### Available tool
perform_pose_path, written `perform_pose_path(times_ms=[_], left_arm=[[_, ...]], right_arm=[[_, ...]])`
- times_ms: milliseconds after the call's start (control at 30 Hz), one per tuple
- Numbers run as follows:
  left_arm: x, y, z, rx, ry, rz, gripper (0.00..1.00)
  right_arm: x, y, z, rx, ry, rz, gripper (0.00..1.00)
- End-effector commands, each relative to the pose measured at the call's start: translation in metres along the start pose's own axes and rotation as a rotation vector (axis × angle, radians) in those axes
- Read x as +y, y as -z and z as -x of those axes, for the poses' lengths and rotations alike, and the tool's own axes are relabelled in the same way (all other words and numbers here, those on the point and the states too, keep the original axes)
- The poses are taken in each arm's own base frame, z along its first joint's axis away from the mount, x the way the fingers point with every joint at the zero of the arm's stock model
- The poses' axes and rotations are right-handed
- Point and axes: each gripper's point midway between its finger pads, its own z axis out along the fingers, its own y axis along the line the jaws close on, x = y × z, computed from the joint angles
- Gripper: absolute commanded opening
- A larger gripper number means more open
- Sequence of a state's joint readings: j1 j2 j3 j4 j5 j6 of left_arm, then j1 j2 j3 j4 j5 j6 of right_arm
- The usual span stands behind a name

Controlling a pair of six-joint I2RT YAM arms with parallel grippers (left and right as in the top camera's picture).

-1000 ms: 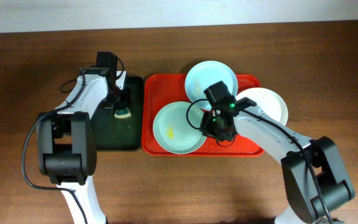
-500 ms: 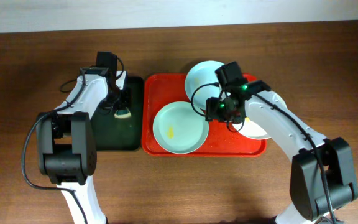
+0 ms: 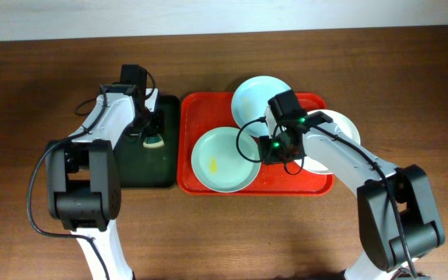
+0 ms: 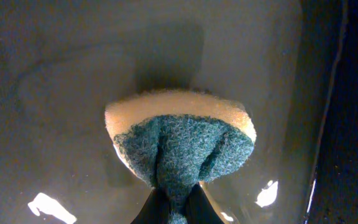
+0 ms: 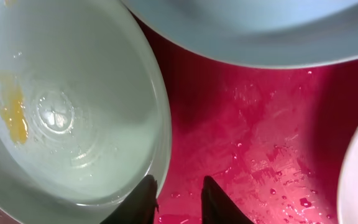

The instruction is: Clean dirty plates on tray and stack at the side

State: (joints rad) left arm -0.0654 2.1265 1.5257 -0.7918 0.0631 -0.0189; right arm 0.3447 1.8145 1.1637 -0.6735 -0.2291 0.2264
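A red tray (image 3: 201, 109) holds three plates. A mint-blue plate with a yellow smear (image 3: 222, 159) lies front left; it fills the left of the right wrist view (image 5: 61, 112). A second mint-blue plate (image 3: 257, 95) lies at the back. A white plate (image 3: 341, 132) lies on the tray's right rim. My right gripper (image 3: 269, 148) is open, its jaws (image 5: 179, 199) astride the smeared plate's right rim over wet tray floor (image 5: 260, 143). My left gripper (image 3: 152, 134) is shut on a yellow-and-green sponge (image 4: 179, 140) over the black tray.
A smaller black tray (image 3: 142, 167) lies left of the red tray; its wet floor (image 4: 55, 74) fills the left wrist view. Brown wooden table (image 3: 224, 233) surrounds both trays. A pale wall edge runs along the back.
My right gripper swung from the smeared plate's right side up toward the back plate, then came back down to the smeared plate's right rim. The left arm has not moved.
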Motion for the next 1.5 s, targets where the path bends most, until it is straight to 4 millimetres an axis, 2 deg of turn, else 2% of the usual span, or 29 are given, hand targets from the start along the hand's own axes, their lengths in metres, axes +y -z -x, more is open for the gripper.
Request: perform_pose_path(times_ms=[0,233,533,567,633,767,833,1033,1233,1333,1400,1467], left_arm=[[0.002,-0.009,-0.004,0.019,-0.011,0.007,0.05],[0.002,-0.009,-0.004,0.019,-0.011,0.007,0.05],[0.000,-0.009,-0.004,0.019,-0.015,0.006,0.06],[0.000,-0.009,-0.004,0.019,-0.015,0.007,0.06],[0.000,-0.009,-0.004,0.019,-0.015,0.007,0.06],[0.000,-0.009,-0.004,0.019,-0.015,0.007,0.06],[0.000,-0.009,-0.004,0.019,-0.015,0.007,0.06],[0.000,-0.009,-0.004,0.019,-0.015,0.007,0.06],[0.005,-0.009,-0.004,0.019,-0.015,0.037,0.00],[0.005,-0.009,-0.005,0.020,-0.015,0.037,0.00],[0.009,0.000,-0.004,0.020,-0.014,0.057,0.00],[0.014,0.017,-0.001,0.003,-0.015,0.093,0.00]], right_arm=[[0.001,-0.006,-0.001,0.003,0.012,0.008,0.24],[0.009,-0.019,0.000,-0.049,0.051,0.026,0.23],[0.004,-0.026,-0.002,-0.036,0.048,0.011,0.22],[0.004,-0.028,-0.003,-0.034,0.047,0.011,0.22],[0.004,-0.030,-0.002,-0.035,0.047,0.011,0.13],[0.004,-0.030,0.001,-0.047,0.050,0.014,0.09],[0.004,-0.030,0.001,-0.047,0.050,0.014,0.04],[0.004,-0.030,0.001,-0.046,0.050,0.013,0.04],[0.003,-0.032,-0.001,-0.040,0.048,0.012,0.04],[0.002,-0.033,-0.005,-0.033,0.047,0.010,0.04],[0.002,-0.033,-0.006,-0.030,0.046,0.010,0.04],[0.002,-0.033,-0.006,-0.028,0.046,0.010,0.04]])
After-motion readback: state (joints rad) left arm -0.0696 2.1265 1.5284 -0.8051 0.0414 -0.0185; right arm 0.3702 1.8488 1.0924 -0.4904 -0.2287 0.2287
